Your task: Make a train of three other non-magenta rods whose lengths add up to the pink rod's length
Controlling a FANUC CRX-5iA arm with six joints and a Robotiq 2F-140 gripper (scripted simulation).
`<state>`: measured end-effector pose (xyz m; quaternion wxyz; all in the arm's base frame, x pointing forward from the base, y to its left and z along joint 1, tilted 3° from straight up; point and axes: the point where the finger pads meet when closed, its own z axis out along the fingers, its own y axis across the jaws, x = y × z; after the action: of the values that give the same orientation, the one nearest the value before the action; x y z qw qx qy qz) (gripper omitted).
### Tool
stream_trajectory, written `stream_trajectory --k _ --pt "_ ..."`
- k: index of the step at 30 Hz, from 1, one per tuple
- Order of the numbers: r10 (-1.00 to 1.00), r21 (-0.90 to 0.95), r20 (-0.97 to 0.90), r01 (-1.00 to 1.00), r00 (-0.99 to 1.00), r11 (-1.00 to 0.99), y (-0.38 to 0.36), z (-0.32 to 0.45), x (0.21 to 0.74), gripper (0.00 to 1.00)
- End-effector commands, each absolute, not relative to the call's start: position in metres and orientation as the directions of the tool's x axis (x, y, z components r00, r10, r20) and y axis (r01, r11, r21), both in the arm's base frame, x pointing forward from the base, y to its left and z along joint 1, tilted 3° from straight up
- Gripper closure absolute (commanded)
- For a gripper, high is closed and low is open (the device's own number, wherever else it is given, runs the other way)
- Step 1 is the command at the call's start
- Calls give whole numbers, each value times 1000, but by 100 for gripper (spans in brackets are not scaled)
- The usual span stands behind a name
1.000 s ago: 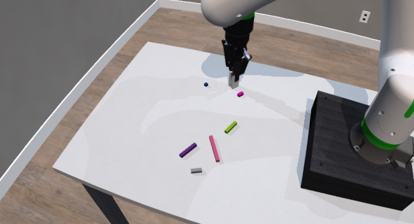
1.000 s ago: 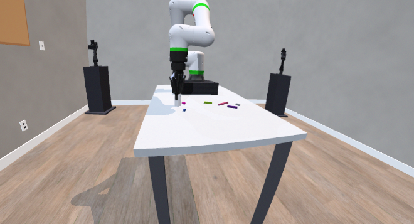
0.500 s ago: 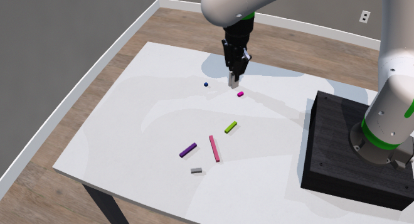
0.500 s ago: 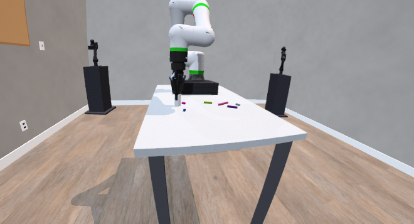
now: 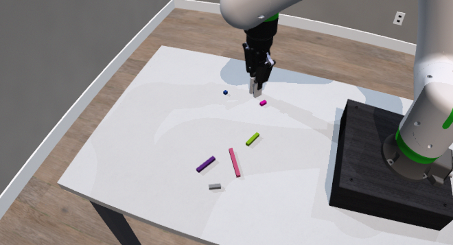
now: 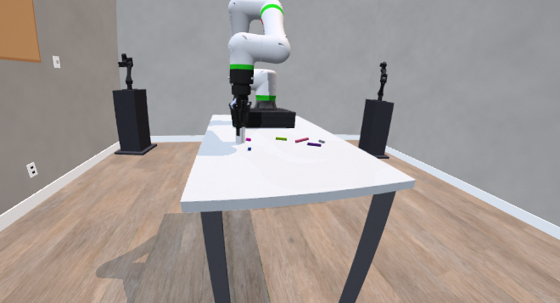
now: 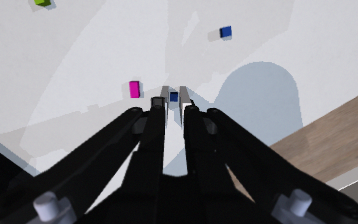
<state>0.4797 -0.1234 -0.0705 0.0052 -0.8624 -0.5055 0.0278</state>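
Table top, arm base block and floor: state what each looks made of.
Table top: white and matte, perhaps laminate or painted board; it takes soft shadows with no glare. Base block: black, with faint grain lines and corner screws, possibly stained wood or textured plastic. Floor: wood planks, with visible grain and seams and a satin look.

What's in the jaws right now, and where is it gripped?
Probably nothing is gripped. A blue rod sits between the tips of the jaws, but a thin gap shows on each side of it, so it looks let go.
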Motion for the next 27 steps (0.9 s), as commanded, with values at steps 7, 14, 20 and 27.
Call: stream_trajectory --k 7,14,20,27 --pt "872 -37 -43 872 487 -489 -123 -70 480 85" --pt "872 -37 -43 872 487 -489 -123 -70 480 85" --pt "872 -37 -43 872 487 -489 -123 -67 480 85" --pt "872 -37 -43 872 487 -489 -123 -47 481 85"
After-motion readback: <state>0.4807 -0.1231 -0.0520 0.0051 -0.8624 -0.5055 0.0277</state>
